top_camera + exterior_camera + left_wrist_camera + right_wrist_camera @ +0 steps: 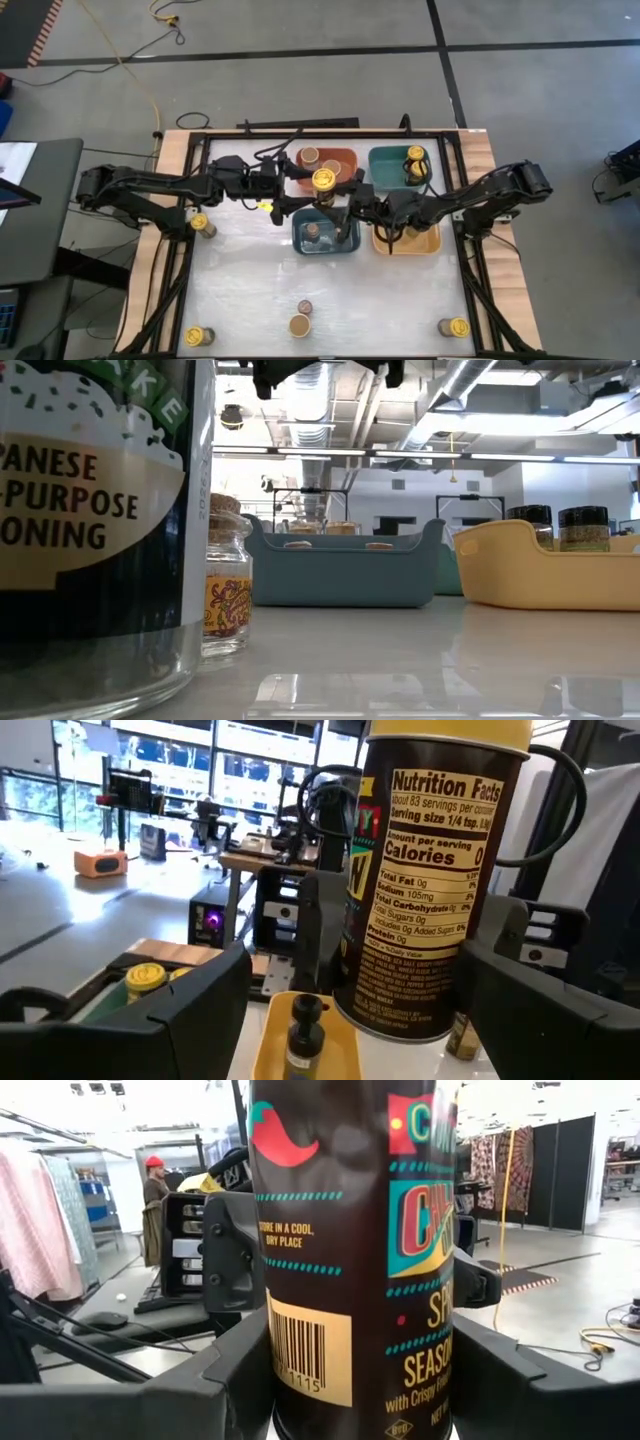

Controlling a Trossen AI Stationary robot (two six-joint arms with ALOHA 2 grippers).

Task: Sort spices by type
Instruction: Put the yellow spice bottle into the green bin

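Observation:
A tall dark spice jar with a yellow lid (pixel 323 180) is upright in the air between the orange bin (pixel 345 158) and the blue bin (pixel 300 243). My right gripper (pixel 360 1380) reaches in from the table's right and is shut on it. My left gripper (pixel 358 965) comes from the table's left and is open, its fingers standing on either side of the same jar (pixel 430 890). More jars stand on the table: yellow-lidded ones (pixel 203 224) (pixel 198 336) (pixel 455 327), a tan-lidded one (pixel 299 325) and a small brown-topped one (pixel 305 307). My right gripper pinches the jar's body (pixel 300 1370) between its two fingers, one on each side. The fingers (pixel 225 1380) come in level from the table's right. The jar is upright and lifted clear of the table and bins.
The orange bin holds tan-lidded jars (pixel 310 154), the teal bin (pixel 385 175) two yellow-lidded jars (pixel 415 153), the blue bin a small brown-topped jar (pixel 313 230), and the yellow bin (pixel 550 575) dark-topped jars (pixel 583 528). A big jar (pixel 90 510) and a small corked jar (pixel 228 575) stand near the low camera.

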